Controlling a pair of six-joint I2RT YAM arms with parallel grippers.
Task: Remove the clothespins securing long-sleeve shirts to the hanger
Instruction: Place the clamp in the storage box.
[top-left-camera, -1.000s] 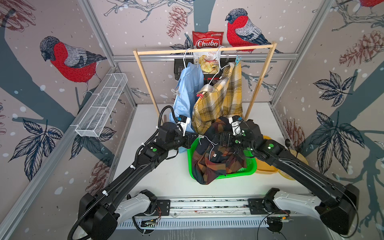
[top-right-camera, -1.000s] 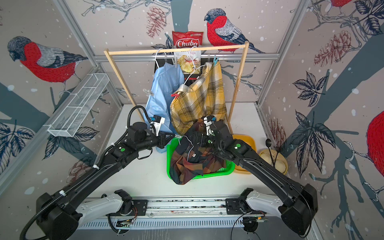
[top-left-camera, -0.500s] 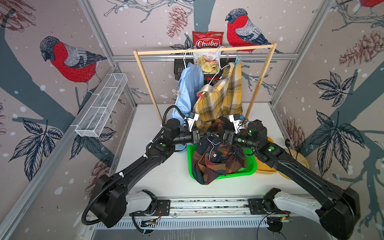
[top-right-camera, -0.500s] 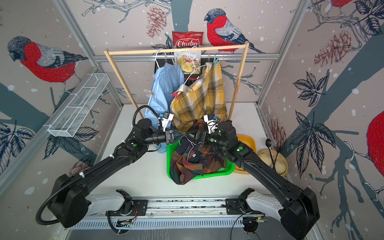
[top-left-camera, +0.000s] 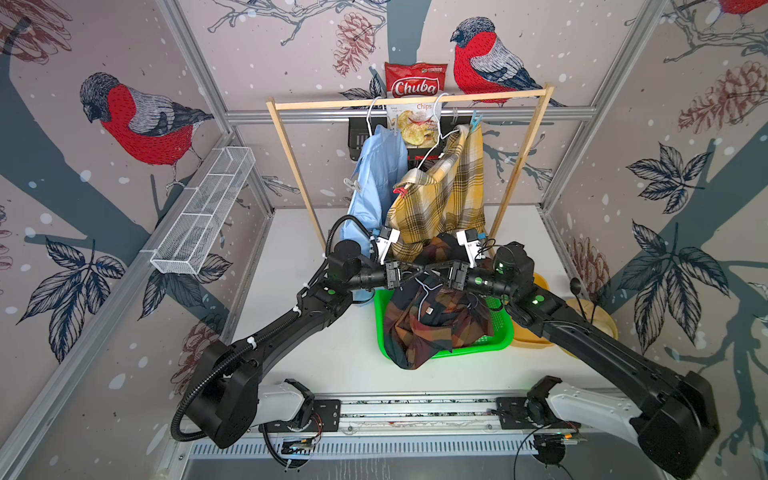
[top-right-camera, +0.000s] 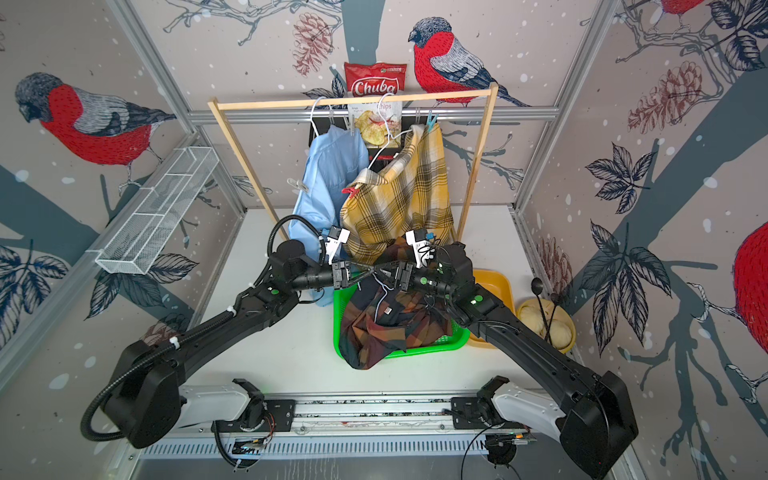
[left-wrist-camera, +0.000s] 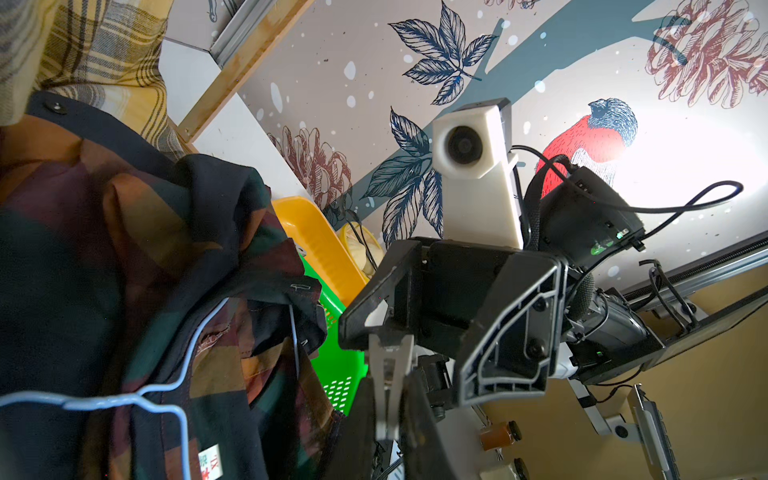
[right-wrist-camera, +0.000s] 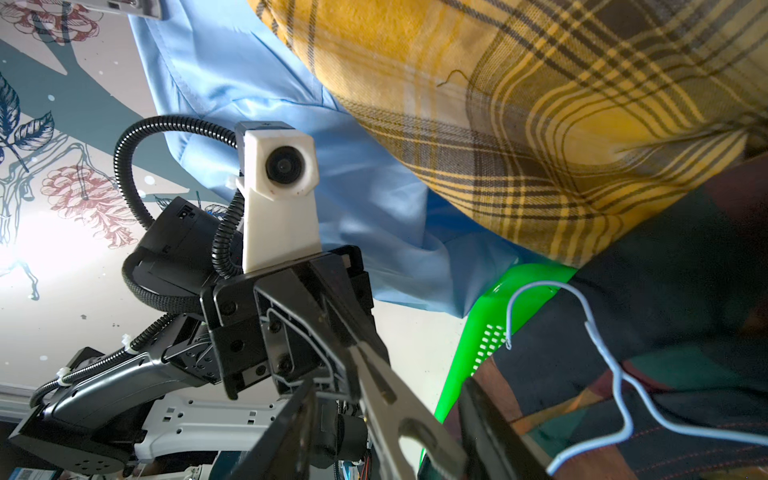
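1 grey-clear clothespin (left-wrist-camera: 388, 365), attached to no garment, was clamped between the closed jaws of the left gripper (left-wrist-camera: 390, 384). It projected toward the right gripper (right-wrist-camera: 388, 390), whose jaws stood partly apart on either side of the pin's free end, with a gap on each side in the right wrist view. The 2 grippers met tip to tip above the far part of 1 green basket (top-left-camera: 478, 348) at mid-table. 1 dark green-and-rust plaid shirt (top-left-camera: 432, 328) lay heaped in that basket, spilling over its near rim, with 1 light blue wire hanger (left-wrist-camera: 183, 365) lying on it. 1 wooden rail (top-left-camera: 411, 99) stood at the far side. From it, on white wire hangers (top-left-camera: 434, 143), hung 1 light blue shirt (top-left-camera: 378, 178) to the left and 1 mustard-yellow plaid shirt (top-left-camera: 449, 195) to the right, touching each other. Pins on the hung shirts were 1 clear pin (top-left-camera: 351, 185) on the blue shirt's left edge, 1 red pin (top-left-camera: 400, 192) on the yellow shirt's left shoulder, and 1 light blue pin (top-left-camera: 476, 120) at its top right, near the rail. 1 yellow basket (top-left-camera: 534, 343) sat just right of the green one. 1 red chips bag (top-left-camera: 415, 83) showed behind the rail.
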